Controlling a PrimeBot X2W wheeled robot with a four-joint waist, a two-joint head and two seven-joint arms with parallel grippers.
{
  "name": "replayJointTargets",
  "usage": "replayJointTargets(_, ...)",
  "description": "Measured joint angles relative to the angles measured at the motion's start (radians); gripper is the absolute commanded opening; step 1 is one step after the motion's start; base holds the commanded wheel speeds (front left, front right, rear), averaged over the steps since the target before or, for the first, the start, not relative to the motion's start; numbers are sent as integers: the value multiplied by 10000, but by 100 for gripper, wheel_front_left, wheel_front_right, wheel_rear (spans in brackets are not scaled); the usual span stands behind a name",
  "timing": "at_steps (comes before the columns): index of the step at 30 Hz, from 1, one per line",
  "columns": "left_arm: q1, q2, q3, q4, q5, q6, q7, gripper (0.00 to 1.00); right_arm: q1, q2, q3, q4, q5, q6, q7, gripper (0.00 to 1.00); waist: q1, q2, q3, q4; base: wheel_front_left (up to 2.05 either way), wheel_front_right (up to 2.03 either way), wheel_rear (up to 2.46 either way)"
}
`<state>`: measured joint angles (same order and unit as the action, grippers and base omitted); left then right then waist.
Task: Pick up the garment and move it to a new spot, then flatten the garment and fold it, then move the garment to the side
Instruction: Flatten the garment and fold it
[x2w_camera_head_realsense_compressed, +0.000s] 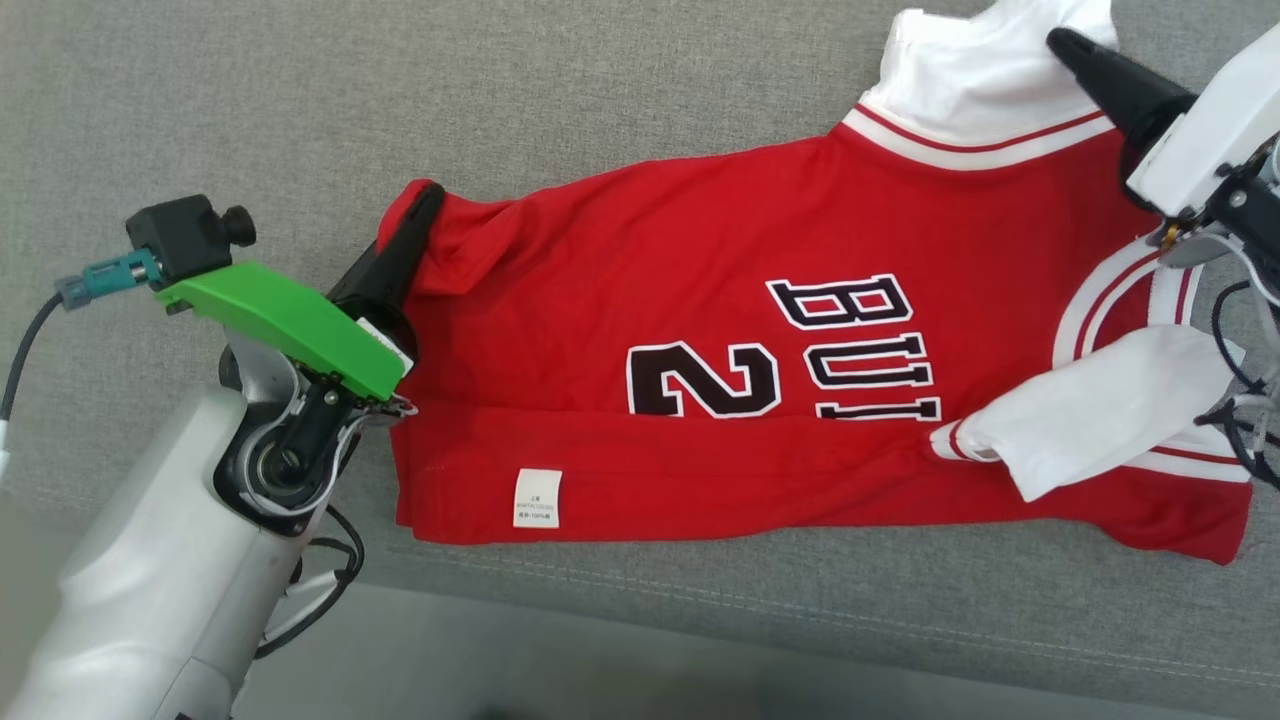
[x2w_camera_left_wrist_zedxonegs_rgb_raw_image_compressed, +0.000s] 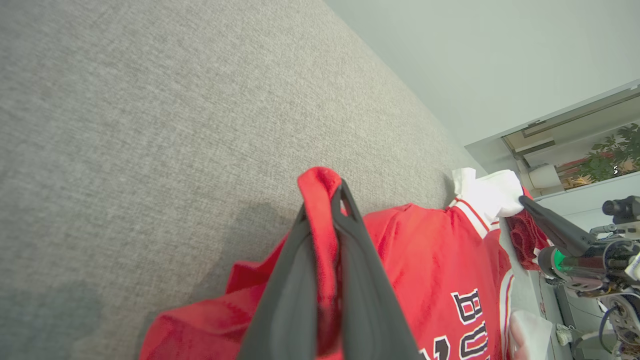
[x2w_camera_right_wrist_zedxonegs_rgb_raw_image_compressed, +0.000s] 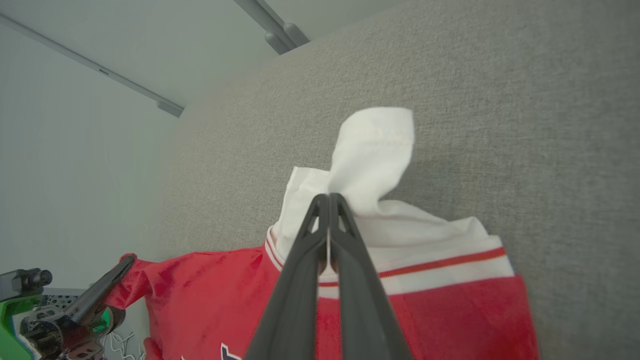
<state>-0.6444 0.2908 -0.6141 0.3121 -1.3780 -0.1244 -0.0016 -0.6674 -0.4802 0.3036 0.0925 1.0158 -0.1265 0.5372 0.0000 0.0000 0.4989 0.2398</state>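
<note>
One garment; left claw pinches hem, right claw apparently sleeve.

Red jersey: black block letters w/ white outline, "BU" legible; 3rd letter cut off by a fold, can't tell which. Next to them a big digit "2", same style, one edge tucked under the fold. All print lies sideways in head view. White care tag nr the hem: tiny print, too small to read. Left wrist view: "BU" legible again on the red cloth.
</note>
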Motion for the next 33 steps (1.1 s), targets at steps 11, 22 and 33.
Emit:
replayJointTargets(11,1283,301,0,-646,-359,0,-784,0,2295,142,-286,-1014,376,0,-606,0,0,0,-541,-198,0,0,0)
replayJointTargets(22,2522,809,121,-1018,-500,0,-1287,0,3978,161,-585,-1588,648,0,-1032,0,0,0,-1405,-352,0,0,0)
replayJointTargets(33,3060,1101,163,-1634,-537,0,-1584,0,4800,94,-1279,-2376,802,0,-1379,0,0,0,-1871,-523,0,0,0)
